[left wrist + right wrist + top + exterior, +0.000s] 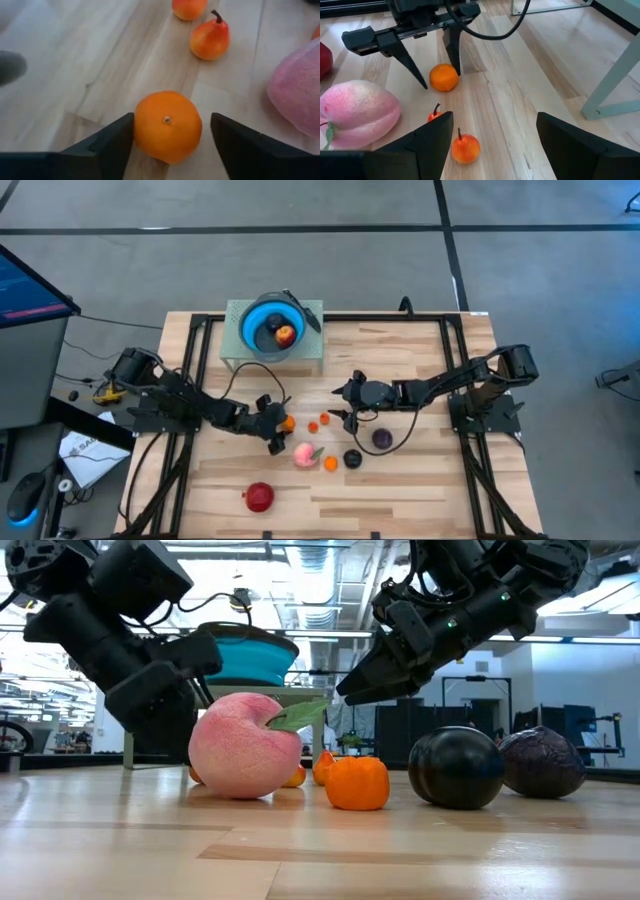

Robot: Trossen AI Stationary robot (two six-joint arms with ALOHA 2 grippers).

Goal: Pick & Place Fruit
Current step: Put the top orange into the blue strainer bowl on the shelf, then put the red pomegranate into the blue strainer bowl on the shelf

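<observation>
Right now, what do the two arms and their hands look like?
Both arms are dark, boxy and jointed. Each ends in a hand with two flat, tapering dark fingers: left hand, right hand. A black cable loops from each wrist. Small green lights show on the right arm in the low view.

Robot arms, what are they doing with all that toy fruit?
They are putting toy fruit into the blue bowl, which already holds some. The left gripper is down at the table with its open fingers on either side of a small orange, not squeezing it. The right gripper hovers open above two tiny pears. The peach and red pomegranate wait.
</observation>
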